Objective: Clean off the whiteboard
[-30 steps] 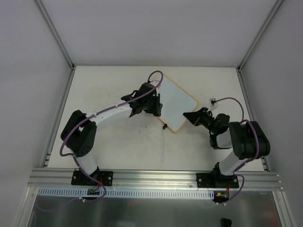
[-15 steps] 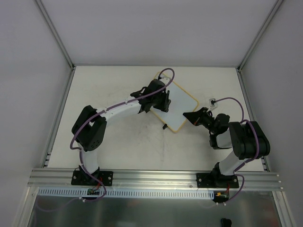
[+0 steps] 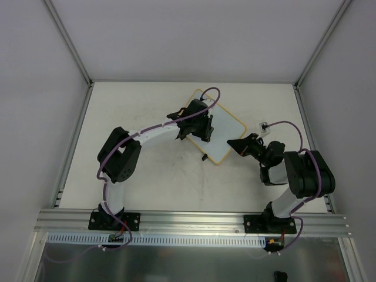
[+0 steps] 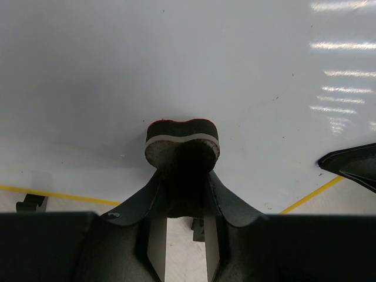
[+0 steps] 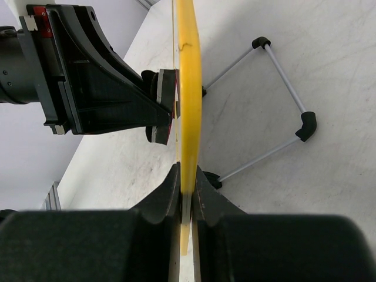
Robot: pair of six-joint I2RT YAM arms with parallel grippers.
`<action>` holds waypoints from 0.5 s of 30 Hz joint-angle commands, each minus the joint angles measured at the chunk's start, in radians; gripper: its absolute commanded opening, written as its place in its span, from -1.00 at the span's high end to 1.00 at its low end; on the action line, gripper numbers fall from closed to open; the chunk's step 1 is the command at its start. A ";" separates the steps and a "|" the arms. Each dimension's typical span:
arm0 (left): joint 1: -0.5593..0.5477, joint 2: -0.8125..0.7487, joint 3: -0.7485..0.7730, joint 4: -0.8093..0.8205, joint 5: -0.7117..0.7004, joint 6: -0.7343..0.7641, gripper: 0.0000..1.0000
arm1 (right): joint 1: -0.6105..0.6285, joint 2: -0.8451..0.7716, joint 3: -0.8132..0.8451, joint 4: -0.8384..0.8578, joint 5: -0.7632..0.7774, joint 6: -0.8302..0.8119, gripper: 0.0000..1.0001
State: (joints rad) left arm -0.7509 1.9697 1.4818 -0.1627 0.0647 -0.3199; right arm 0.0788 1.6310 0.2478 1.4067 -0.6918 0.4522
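The whiteboard [image 3: 226,132] stands tilted on the table, white with a yellow-tan frame; its face [image 4: 194,64] fills the left wrist view and looks clean. My left gripper [image 3: 195,125] is shut on the eraser [image 4: 181,147], a small dark block with a grey and red layer, and presses it against the board's face. My right gripper [image 3: 236,144] is shut on the board's edge [image 5: 189,88], seen edge-on as a yellow strip between the fingers. The eraser also shows in the right wrist view [image 5: 165,106], touching the board.
The board's wire stand with black feet [image 5: 305,126] rests on the table behind it. A small white part of my right arm shows right of the board. Metal frame posts [image 3: 70,41] and white walls surround the table.
My left gripper has moved with the eraser up and to the right across the board's face. The right arm and the board have not moved.
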 commanded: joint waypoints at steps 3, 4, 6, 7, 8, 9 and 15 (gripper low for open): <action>0.018 0.029 0.002 -0.032 0.070 0.022 1.00 | 0.018 0.015 -0.004 0.126 -0.032 -0.093 1.00; 0.018 0.029 -0.006 -0.034 0.092 0.013 1.00 | 0.018 0.015 -0.004 0.126 -0.032 -0.092 1.00; 0.019 0.024 -0.037 -0.041 0.106 0.005 1.00 | 0.018 0.016 -0.002 0.126 -0.032 -0.092 1.00; 0.019 0.021 -0.050 -0.043 0.112 -0.001 1.00 | 0.018 0.016 -0.002 0.126 -0.032 -0.092 1.00; 0.019 0.017 -0.079 -0.043 0.124 -0.004 1.00 | 0.018 0.016 -0.002 0.126 -0.031 -0.092 1.00; 0.019 0.008 -0.093 -0.044 0.127 -0.008 1.00 | 0.018 0.016 -0.002 0.126 -0.032 -0.093 1.00; 0.022 -0.025 -0.202 -0.047 0.158 -0.007 1.00 | 0.018 0.013 -0.004 0.126 -0.032 -0.090 1.00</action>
State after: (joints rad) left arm -0.7292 1.9438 1.3468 -0.1143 0.1680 -0.3248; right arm 0.0788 1.6310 0.2478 1.4036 -0.6891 0.4526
